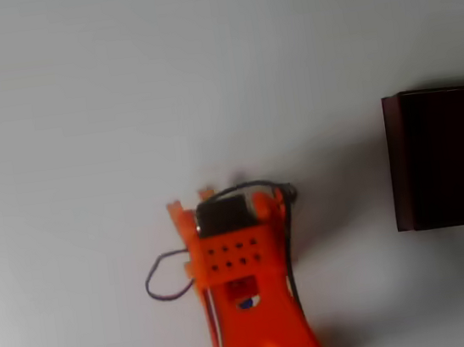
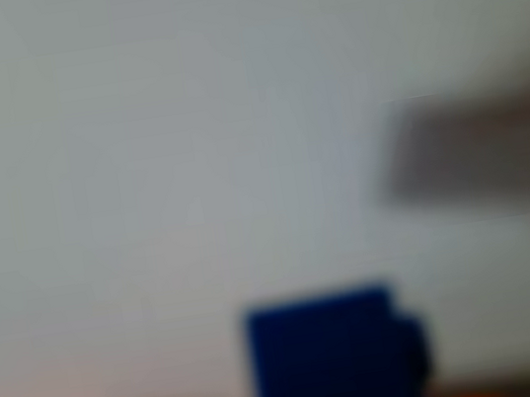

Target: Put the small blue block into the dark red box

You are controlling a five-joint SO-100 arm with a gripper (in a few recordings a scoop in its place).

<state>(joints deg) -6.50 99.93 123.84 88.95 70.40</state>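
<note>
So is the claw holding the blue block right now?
Gripper: holding it. The blue block sits right at it in the blurry wrist view.

Orange arm, black servo, looping dark cable.

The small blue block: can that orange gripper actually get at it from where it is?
Yes. In the wrist view the small blue block sits close up at the orange gripper, with bare white table around it and nothing in between. It is already held.
</note>
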